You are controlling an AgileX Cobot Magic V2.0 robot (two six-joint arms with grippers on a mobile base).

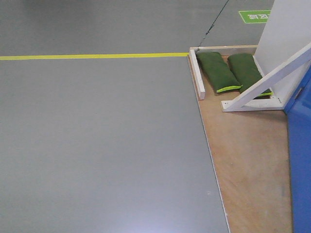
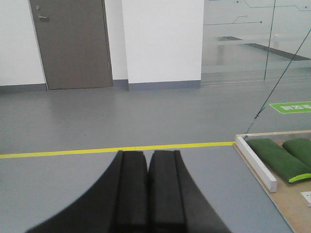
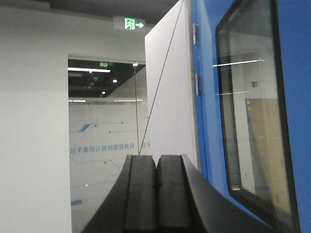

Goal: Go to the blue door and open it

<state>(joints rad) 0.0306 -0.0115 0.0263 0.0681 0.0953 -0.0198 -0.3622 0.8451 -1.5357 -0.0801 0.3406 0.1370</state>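
- Here, in the front-facing view, the blue door (image 1: 300, 160) shows only as a glossy strip along the right edge, standing on a plywood platform (image 1: 248, 160).
- Beside it on that platform rises the white braced panel (image 1: 286, 39), with its diagonal strut running down to the left.
- 2 green sandbags (image 1: 218, 72) lie side by side at the panel's foot, and the strut crosses over the right one.
- A yellow floor line (image 1: 92, 56) runs across the grey floor and ends at the platform's far corner.
- The left gripper (image 2: 147, 160) has its 2 black fingers pressed together with nothing between them. It points over the yellow line toward a grey door (image 2: 73, 43) in the far wall.
- The right gripper (image 3: 156, 162) is likewise pressed together and holds nothing.
- In the right wrist view the blue door fills the right side, close by, with a glazed pane (image 3: 252, 111) and 2 silver hinges (image 3: 195, 34) on its left edge.
- A green exit sign (image 3: 131, 23) hangs above.
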